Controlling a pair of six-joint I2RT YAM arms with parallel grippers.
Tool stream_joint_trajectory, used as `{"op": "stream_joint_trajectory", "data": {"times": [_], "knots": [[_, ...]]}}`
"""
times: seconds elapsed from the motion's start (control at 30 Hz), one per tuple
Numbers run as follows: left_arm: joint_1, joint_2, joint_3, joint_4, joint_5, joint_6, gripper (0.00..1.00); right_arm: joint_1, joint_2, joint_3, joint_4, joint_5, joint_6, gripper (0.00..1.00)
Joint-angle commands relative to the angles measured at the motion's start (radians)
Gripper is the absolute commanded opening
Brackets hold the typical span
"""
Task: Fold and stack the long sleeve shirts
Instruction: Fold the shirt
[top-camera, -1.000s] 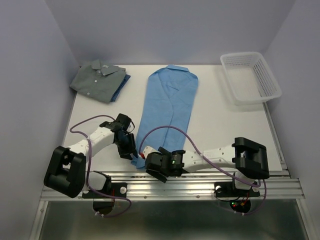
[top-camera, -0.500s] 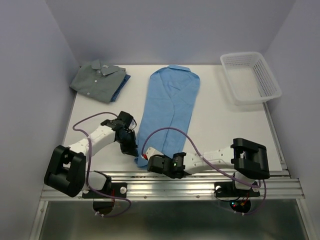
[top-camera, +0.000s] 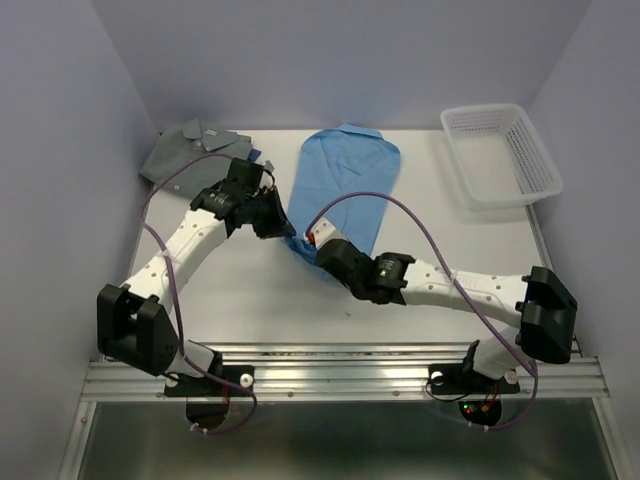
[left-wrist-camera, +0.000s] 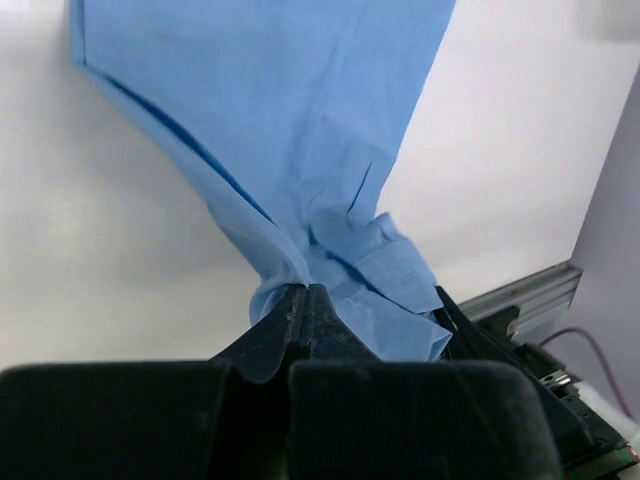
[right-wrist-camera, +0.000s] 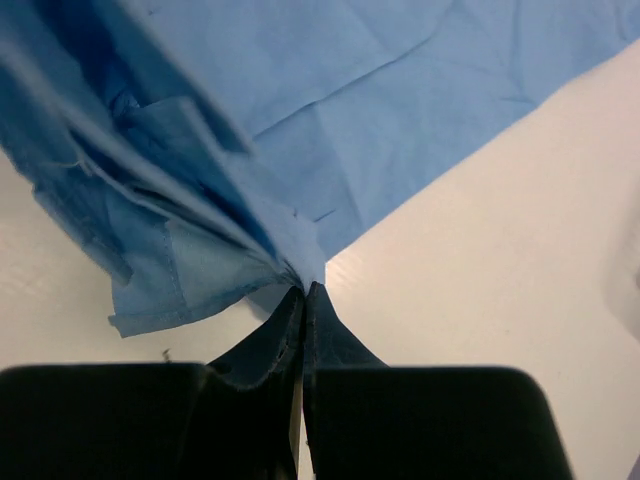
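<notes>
The light sky-blue long sleeve shirt (top-camera: 345, 175) lies at the table's far middle, its bottom end bunched and lifted off the surface. My left gripper (top-camera: 288, 236) is shut on that bunched hem, and the cloth (left-wrist-camera: 300, 130) hangs away from its tips (left-wrist-camera: 305, 290). My right gripper (top-camera: 312, 242) is shut on the same hem just beside it, with blue fabric (right-wrist-camera: 300, 120) spreading from its tips (right-wrist-camera: 305, 287). A folded grey-green shirt (top-camera: 190, 158) sits at the far left on top of a darker blue one (top-camera: 252, 156), of which only an edge shows.
A white mesh basket (top-camera: 500, 155) stands at the far right corner. Purple cables loop over both arms. Pale walls close in the left, back and right sides. The aluminium rail (top-camera: 340, 375) runs along the near edge.
Both grippers closed on the sky-blue shirt's bottom hem at the near edge and carried it up and away toward the collar, so the shirt's lower half is folding over.
</notes>
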Motion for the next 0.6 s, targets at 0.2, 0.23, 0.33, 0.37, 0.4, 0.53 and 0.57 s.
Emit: {"op": "stream_joint_trajectory", "data": {"times": [0.2,0.23,0.33,0.37,0.4,0.53,0.57], "knots": [[0.04,0.295,0.384,0.12,-0.083,-0.03,0.0,-0.305,0.032,0.087,0.319,-0.05,-0.291,0.01],[0.04,0.321,0.414,0.124,-0.085,-0.03,0.0,-0.324,0.046,0.099,0.331,-0.067,-0.307,0.01],[0.046,0.427,0.535,0.115,-0.082,-0.024,0.0,-0.4,0.101,0.146,0.383,-0.146,-0.362,0.01],[0.048,0.453,0.57,0.108,-0.082,-0.022,0.0,-0.42,0.115,0.16,0.388,-0.17,-0.379,0.01],[0.054,0.478,0.602,0.1,-0.089,-0.022,0.0,-0.439,0.13,0.174,0.394,-0.205,-0.383,0.01],[0.065,0.602,0.73,0.088,-0.091,-0.034,0.0,-0.522,0.207,0.22,0.442,-0.343,-0.414,0.01],[0.068,0.621,0.75,0.077,-0.089,-0.036,0.0,-0.532,0.246,0.244,0.442,-0.36,-0.423,0.01]]}}
